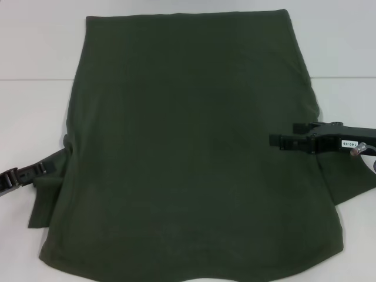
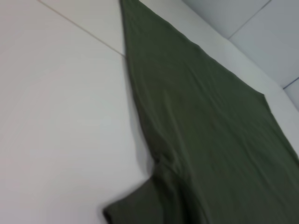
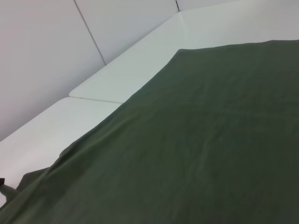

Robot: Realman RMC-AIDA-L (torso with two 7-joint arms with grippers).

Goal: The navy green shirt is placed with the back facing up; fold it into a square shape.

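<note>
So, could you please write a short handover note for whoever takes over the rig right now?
Left gripper: at the shirt's left sleeve, near the table; grip unclear.
Right gripper: open, over the shirt's right edge, holding nothing.
Shirt: spread flat on the white table, plain side up, left sleeve sticking out.
Done: no fold visible yet.
Left: fold both sides and sleeves in, then fold lengthwise into a square.

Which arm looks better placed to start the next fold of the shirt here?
Probably the left. The left gripper sits at the left sleeve of the shirt, which still sticks out flat on the table. The right gripper hovers above the shirt's right edge.
</note>
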